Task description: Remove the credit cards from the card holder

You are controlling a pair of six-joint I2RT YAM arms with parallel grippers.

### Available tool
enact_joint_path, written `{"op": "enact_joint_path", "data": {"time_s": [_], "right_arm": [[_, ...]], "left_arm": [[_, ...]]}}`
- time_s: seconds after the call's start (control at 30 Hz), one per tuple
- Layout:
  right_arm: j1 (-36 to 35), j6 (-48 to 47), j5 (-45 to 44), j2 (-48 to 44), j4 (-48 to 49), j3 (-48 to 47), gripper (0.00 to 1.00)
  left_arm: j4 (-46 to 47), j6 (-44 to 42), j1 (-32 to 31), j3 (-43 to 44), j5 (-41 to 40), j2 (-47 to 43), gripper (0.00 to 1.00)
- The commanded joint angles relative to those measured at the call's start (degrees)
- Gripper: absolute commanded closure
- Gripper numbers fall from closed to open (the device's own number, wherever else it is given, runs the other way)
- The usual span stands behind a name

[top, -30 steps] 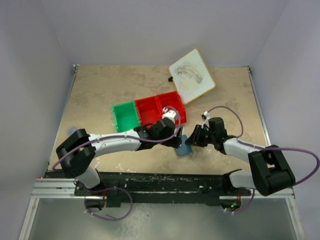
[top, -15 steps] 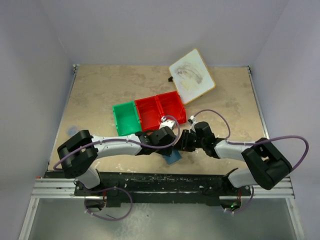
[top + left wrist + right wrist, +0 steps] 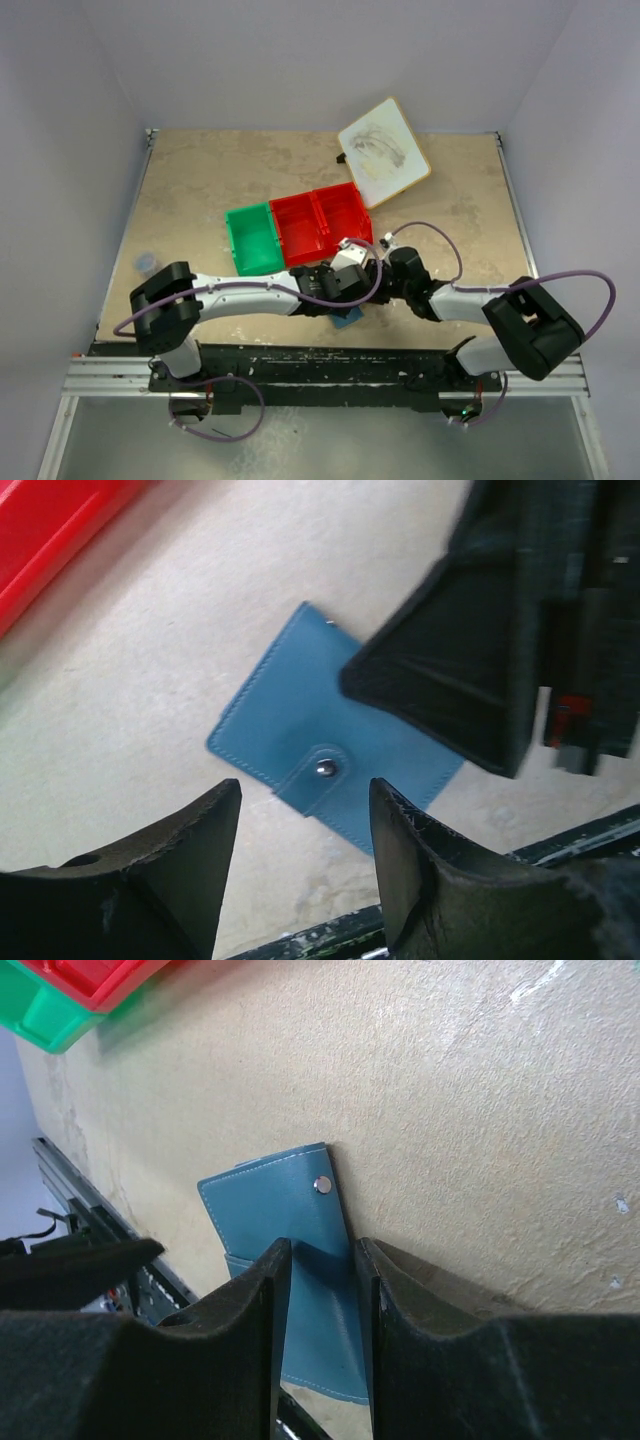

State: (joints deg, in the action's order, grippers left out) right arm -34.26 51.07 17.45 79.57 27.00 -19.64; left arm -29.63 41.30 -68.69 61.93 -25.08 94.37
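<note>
The table [image 3: 200, 200] is carrying every item and is filling the middle of the top view.

The left arm [image 3: 240, 288] is reaching from its base at the near left edge, low and nearly level, rightward to the table's near centre. The right arm [image 3: 470, 298] is reaching leftward from its base at the near right, also low. Both wrists are meeting just in front of the red bins [image 3: 320, 222], with the green bin [image 3: 250, 238] adjoining them on the left. The white wood-rimmed board [image 3: 384, 152] is lying right beside the red bins, at the back right of centre.

The left gripper [image 3: 305, 795] is closing: its fingers are about half open, poised above the card holder [image 3: 300, 735] and not touching it. The right gripper [image 3: 322, 1250] is pointing down at the same holder with its jaws narrowly parted; a strip of blue is showing in the gap. Whether these jaws are pressing on or gripping the holder cannot be determined.

The card holder is lying flat on the table near the front edge, closed, with its flap fastened by a metal snap [image 3: 322, 769]. Its interior is hidden. In the left wrist view, the right gripper's black body is covering one corner. In the top view, the two wrists are covering nearly all of it, leaving only a small blue corner showing.
</note>
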Motion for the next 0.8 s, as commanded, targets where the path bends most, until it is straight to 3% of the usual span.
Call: {"op": "enact_joint_path", "data": {"time_s": [0.0, 0.1, 0.3, 0.57, 0.77], "right_arm": [[-0.4, 0.8, -2.9, 0.2, 0.4, 2.1, 0.64], [-0.4, 1.3, -3.7, -0.9, 0.7, 3.1, 0.64], [-0.4, 2.1, -3.5, -0.5, 2.6, 4.5, 0.64], [-0.4, 1.7, -2.8, 1.4, 3.1, 4.1, 0.63], [-0.4, 1.8, -3.0, 1.5, 3.0, 4.1, 0.63]], "left_arm": [[-1.6, -1.1, -1.8, 4.7, -1.3, 3.0, 0.49], [-2.8, -1.6, -2.3, 4.8, -2.1, 5.1, 0.56], [-1.4, -1.8, -2.3, 3.1, -3.8, 6.4, 0.59], [-4.9, -7.3, -2.4, 8.6, -6.3, 11.5, 0.65], [-3.3, -5.9, -2.7, 3.6, -6.9, 10.5, 0.68]]}}
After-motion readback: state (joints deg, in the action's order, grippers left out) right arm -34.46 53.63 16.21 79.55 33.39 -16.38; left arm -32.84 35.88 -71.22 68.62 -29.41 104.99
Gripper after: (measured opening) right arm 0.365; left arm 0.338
